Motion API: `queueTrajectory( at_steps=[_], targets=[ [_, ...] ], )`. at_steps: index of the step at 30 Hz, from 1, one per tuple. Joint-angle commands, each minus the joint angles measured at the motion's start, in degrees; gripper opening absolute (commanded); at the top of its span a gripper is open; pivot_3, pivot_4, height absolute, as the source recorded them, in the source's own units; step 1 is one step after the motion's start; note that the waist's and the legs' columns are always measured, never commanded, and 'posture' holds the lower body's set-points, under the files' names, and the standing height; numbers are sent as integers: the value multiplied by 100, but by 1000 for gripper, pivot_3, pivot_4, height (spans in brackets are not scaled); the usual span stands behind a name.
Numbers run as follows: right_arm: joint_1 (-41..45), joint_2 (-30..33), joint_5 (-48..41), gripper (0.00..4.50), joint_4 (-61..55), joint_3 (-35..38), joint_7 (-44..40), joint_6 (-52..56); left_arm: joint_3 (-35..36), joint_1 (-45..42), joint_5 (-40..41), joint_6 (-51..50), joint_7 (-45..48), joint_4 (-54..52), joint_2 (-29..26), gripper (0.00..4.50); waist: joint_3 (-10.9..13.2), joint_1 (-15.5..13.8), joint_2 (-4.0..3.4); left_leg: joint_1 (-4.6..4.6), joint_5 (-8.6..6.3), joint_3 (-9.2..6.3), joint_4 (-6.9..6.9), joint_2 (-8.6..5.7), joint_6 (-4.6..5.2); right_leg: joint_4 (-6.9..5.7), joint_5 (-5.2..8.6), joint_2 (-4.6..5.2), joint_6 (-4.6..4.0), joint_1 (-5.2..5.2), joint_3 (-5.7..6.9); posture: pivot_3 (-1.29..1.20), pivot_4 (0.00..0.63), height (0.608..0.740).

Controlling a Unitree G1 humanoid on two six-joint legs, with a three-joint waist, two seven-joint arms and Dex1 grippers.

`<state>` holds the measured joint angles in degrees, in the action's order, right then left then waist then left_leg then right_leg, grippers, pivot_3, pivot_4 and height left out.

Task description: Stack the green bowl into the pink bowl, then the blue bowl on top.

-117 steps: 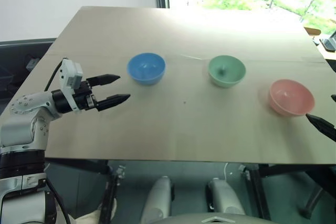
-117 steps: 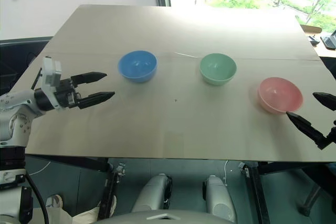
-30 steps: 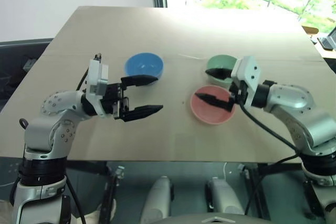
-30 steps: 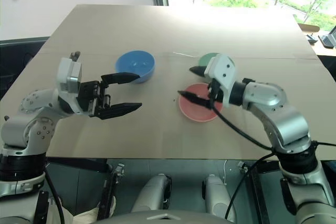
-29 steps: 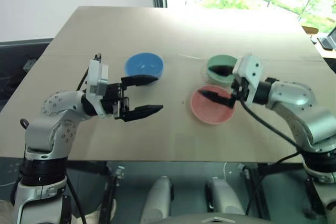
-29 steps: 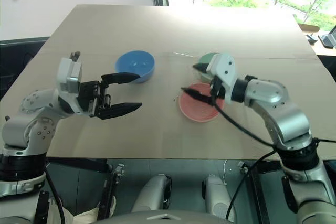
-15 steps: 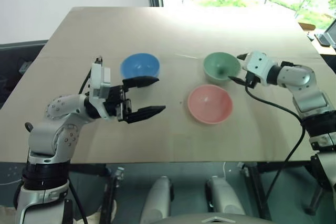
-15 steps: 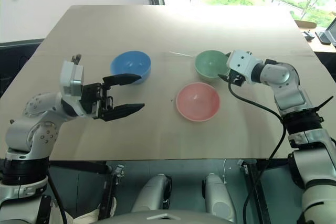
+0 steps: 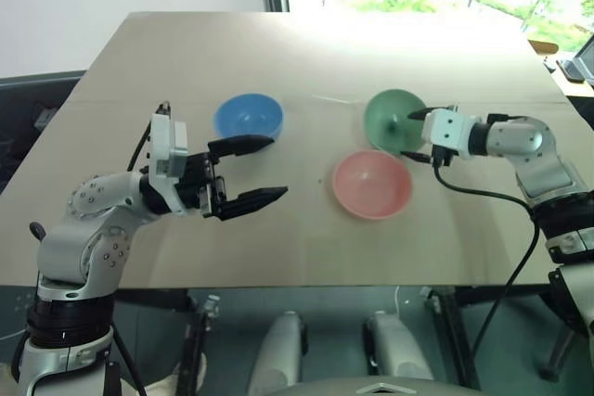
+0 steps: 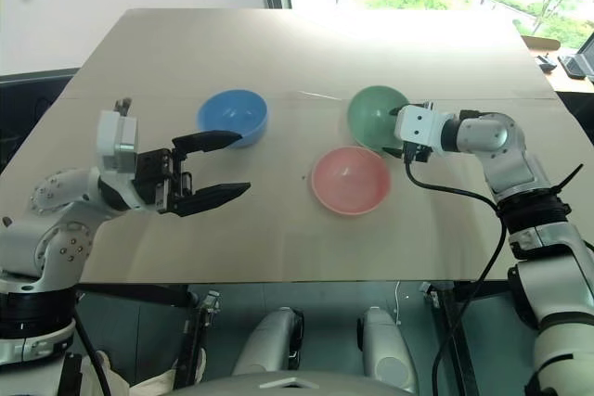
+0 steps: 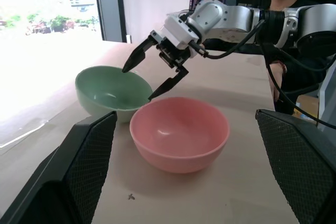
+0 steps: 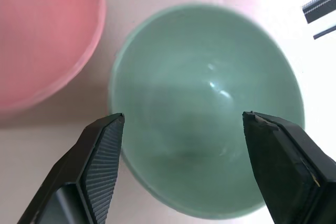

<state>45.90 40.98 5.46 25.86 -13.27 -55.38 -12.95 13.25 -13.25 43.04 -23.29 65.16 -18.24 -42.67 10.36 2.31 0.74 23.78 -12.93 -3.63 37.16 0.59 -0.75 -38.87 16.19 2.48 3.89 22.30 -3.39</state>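
Right gripper (image 11: pixel 157 69), having released pink bowl (image 9: pixel 372 184), now reaching green bowl (image 9: pixel 393 120), fingers spread astride rim, not yet clamping. Left gripper (image 9: pixel 251 170) hovering open near blue bowl (image 9: pixel 249 116).

The right tool (image 9: pixel 415 139) has tipped the green bowl (image 9: pixel 390 120).

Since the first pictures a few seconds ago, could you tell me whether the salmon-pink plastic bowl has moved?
Yes. The salmon-pink plastic bowl has gone from the table's right edge leftward to the middle, now just in front of the mint-green plastic bowl, closer to the sky-blue plastic bowl.
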Motion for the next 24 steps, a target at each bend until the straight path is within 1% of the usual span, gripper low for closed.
queueTrajectory(
  at_steps=[1,5,8,11,15,16,19,20,21,24],
  targets=[
    [-53,138,-130,3785,-437,205,-147,108,196,11,140,16,-38,-267,-73,4500,0,-6,0,0,0,-1,0,0,0,0,0,0,0,0,1,0,150,740],
    [28,44,223,3785,-84,-12,-41,-231,160,-113,146,2,-58,-239,-85,4500,0,2,0,-2,0,0,0,0,0,-1,0,0,0,-1,1,0,150,740],
    [149,-96,305,3785,230,-41,43,-340,169,-130,139,13,-49,-210,-96,4500,0,14,0,-2,0,2,0,0,0,-1,0,0,0,-1,-1,0,150,740],
    [345,-257,527,3785,916,-127,261,-549,184,-87,131,25,-56,-240,-101,4500,0,22,0,-3,0,3,0,0,0,-1,0,-1,0,0,-2,0,150,740],
    [712,-399,981,3785,1992,-342,695,-1188,273,47,175,11,-122,-358,-101,4500,1,18,0,-3,0,3,0,0,0,0,0,-1,0,0,-2,0,150,740],
    [800,-431,1049,3554,2187,-369,788,-1312,292,85,183,16,-122,-376,-101,4500,1,18,0,-1,0,4,-1,0,-1,0,0,-1,-1,1,-3,0,150,740],
    [1008,-497,1177,2557,2650,-432,911,-1591,322,157,200,15,-139,-422,-107,4500,1,18,0,-2,1,4,-2,0,-1,0,0,-1,-1,2,-4,0,150,740],
    [1054,-522,1186,2304,2756,-428,936,-1659,333,174,212,12,-150,-435,-113,4500,1,19,0,-2,1,4,-2,0,-1,0,0,-1,0,2,-4,0,150,740],
    [1091,-545,1187,1678,2840,-421,949,-1718,344,190,223,9,-165,-444,-118,4500,1,20,0,-2,1,6,-2,0,-1,0,0,-1,-1,2,-5,0,150,740],
    [1137,-613,1115,450,2970,-369,895,-1877,355,220,220,25,-160,-431,-132,4500,1,19,0,-2,1,5,-2,0,-1,0,0,-1,-1,2,-5,0,150,740]
  ],
)
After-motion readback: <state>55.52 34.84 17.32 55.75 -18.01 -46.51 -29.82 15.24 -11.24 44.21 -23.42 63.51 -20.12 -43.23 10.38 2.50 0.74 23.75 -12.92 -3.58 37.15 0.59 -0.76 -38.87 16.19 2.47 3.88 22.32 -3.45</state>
